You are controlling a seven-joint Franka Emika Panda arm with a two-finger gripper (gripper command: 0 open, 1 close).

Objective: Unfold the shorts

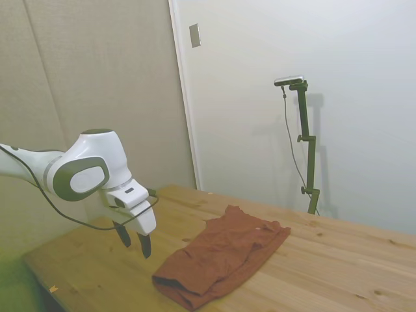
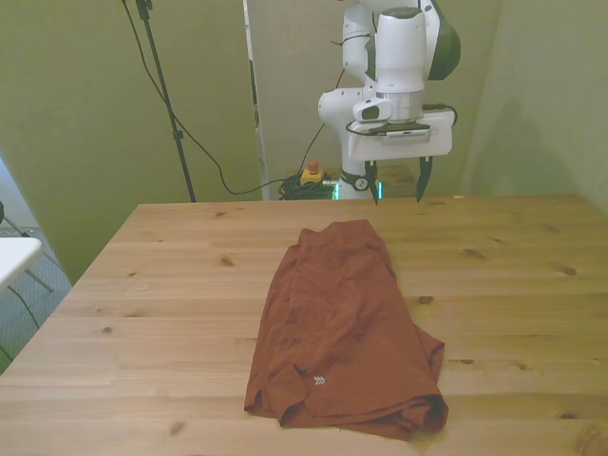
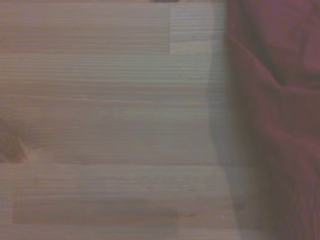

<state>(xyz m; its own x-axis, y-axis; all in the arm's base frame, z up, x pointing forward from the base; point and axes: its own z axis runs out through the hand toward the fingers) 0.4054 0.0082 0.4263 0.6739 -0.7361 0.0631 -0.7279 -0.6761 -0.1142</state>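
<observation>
The rust-brown shorts (image 2: 344,328) lie folded in layers on the wooden table (image 2: 171,285), with a small pale logo near the front hem. From the side they show as a long folded strip (image 1: 221,253). My gripper (image 2: 397,182) hangs open above the table's far edge, behind the shorts and apart from them, with nothing between its dark fingers. In the side view the gripper (image 1: 134,242) hovers over the table to the left of the cloth. The wrist view is blurred and shows bare wood beside an edge of the shorts (image 3: 280,115).
Bare wood surrounds the shorts on all sides. A cable bundle with a small orange and yellow object (image 2: 310,175) lies beside my base behind the table. A wall and door frame (image 1: 185,97) stand beyond the table.
</observation>
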